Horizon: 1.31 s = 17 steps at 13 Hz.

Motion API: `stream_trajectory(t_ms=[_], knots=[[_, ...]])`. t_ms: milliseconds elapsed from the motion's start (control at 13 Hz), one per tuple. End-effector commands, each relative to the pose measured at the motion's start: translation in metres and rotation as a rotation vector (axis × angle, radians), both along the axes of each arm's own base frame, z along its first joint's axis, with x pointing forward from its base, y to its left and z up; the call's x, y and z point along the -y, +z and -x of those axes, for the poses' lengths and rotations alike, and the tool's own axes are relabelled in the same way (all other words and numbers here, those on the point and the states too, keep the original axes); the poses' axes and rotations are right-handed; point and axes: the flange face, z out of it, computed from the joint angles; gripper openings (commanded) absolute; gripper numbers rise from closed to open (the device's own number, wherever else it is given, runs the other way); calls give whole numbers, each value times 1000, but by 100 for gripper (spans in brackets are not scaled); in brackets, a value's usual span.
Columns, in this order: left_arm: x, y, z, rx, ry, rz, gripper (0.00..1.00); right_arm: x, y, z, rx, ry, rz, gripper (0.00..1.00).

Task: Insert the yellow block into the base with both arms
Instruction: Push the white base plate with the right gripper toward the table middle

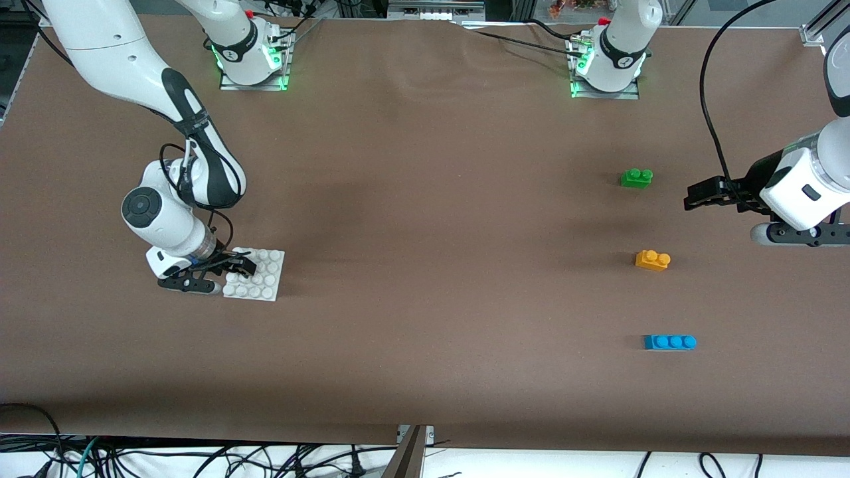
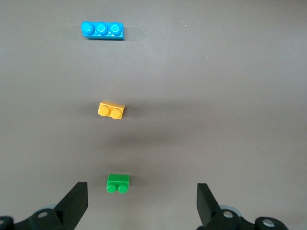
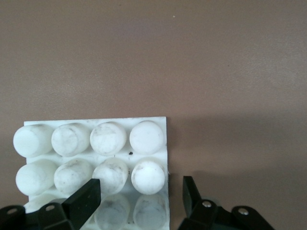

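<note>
the right gripper [image 1: 240,265] was open above the base's [image 1: 265,289] edge; the left gripper [image 1: 697,197], spread wide, hung above the surface [image 1: 425,265] near the block [image 1: 652,259].

A green two-stud brick [image 1: 636,178] and a blue three-stud brick [image 1: 669,342] lie on the brown bench [image 1: 425,265] toward the left arm's end, the blue one nearer the front camera.

yellow block [image 1: 652,259]: glossy plastic | base [image 1: 268,290]: scuffed white plastic | table [image 1: 425,265]: matt brown cloth
</note>
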Motion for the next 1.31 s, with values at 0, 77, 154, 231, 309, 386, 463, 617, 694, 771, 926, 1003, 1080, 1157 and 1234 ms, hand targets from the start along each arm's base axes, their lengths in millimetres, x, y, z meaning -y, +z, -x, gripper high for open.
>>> stream_trajectory(t_ms=[0, 77, 154, 231, 309, 386, 463, 617, 694, 771, 926, 1003, 1080, 1157, 1234], knots=[[-3, 2, 2, 3, -19, -14, 100, -12, -2, -9, 25, -21, -12, 79], [-3, 2, 2, 3, -19, -14, 100, -16, 1, -12, 31, -12, -13, 79], [-3, 2, 2, 3, -19, -15, 100, -17, 1, -13, 32, -10, -13, 79], [-3, 2, 2, 3, -19, -14, 100, -17, -1, -13, 29, -12, -13, 79], [-3, 1, 2, 2, -19, -14, 100, -17, -2, -13, 28, -13, -13, 79], [-3, 2, 2, 3, -19, -14, 100, -17, -5, -13, 25, -15, -12, 79], [-2, 2, 2, 3, -21, -14, 100, -16, -7, -12, 25, -15, -12, 78], [-3, 2, 2, 3, -19, -14, 100, -16, -10, -12, 23, -15, -12, 72], [-3, 2, 2, 3, -18, -14, 100, -16, -11, -12, 28, -15, -12, 71], [-3, 1, 2, 2, -19, -14, 100, -17, -14, -11, 25, -12, -12, 71], [-1, 2, 2, 3, -21, -14, 100, -17, -14, -11, 25, -13, -12, 71], [0, 2, 2, 3, -22, -14, 100, -24, -14, -10, 24, -5, -13, 71], [-1, 2, 2, 3, -22, -14, 100, -33, -14, -9, 26, -2, -15, 71], [0, 0, 1, 0, -22, -14, 100, -40, -13, -9, 27, -5, -17, 71], [1, 0, 1, 0, -24, -14, 100, -53, -12, -8, 29, 1, -19, 71]])
